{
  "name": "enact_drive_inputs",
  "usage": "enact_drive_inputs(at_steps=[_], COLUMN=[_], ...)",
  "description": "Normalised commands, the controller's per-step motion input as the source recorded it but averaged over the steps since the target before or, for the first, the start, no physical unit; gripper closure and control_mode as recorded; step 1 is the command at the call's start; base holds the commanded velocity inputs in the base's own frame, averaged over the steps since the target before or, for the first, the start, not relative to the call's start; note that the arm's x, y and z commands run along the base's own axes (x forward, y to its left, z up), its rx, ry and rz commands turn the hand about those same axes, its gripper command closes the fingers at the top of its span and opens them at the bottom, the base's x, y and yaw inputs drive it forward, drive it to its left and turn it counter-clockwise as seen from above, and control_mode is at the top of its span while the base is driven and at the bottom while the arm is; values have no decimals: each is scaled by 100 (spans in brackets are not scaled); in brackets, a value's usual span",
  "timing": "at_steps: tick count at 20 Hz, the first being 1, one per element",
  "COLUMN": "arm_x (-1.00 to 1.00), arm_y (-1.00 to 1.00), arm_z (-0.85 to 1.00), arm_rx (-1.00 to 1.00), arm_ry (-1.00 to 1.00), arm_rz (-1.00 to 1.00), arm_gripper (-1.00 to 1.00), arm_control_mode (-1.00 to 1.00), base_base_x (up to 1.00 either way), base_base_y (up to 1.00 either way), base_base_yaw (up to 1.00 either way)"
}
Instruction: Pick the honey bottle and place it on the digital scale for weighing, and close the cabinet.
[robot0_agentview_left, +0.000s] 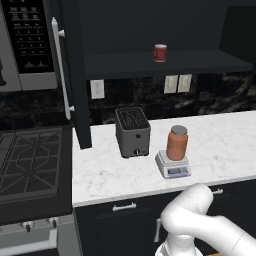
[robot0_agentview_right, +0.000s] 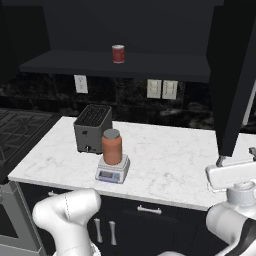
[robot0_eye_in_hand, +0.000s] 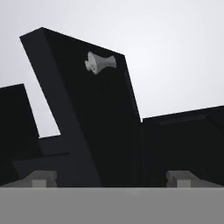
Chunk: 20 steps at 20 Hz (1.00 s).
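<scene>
Left base view: the translucent orange-brown honey bottle (robot0_agentview_left: 177, 143) stands on the square plate of the digital scale (robot0_agentview_left: 172, 165), so my risk lies at the flat, near-black cabinet (robot0_agentview_left: 80, 75). Right base view: its right door (robot0_agentview_right: 234, 75) hangs open, and a glancing push could slip off that smooth face. Hand view: my gripper (robot0_eye_in_hand: 112, 179) faces the door's edge, fingertips (robot0_eye_in_hand: 43, 178) wide apart, holding nothing.

Orange-brown honey bottle (robot0_agentview_left: 177, 143), grey lid; white-grey digital scale (robot0_agentview_left: 173, 165); near-black cabinet (robot0_agentview_right: 233, 75).
</scene>
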Motion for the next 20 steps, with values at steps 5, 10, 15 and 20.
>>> enact_drive_inputs(at_steps=[5, 10, 15, 20], arm_x=[-23, -15, -85, -39], arm_y=[-9, 0, 8, 89], arm_z=[100, 100, 100, 100], arm_rx=[2, 0, -1, -33], arm_ry=[0, 10, -1, -5], arm_rz=[-1, 0, 0, 0], arm_gripper=[-100, -100, -100, -100], arm_control_mode=[-100, -100, -100, -100], base_base_x=[0, 0, 0, 0], base_base_y=[0, 0, 0, 0], base_base_yaw=[0, 0, 0, 0])
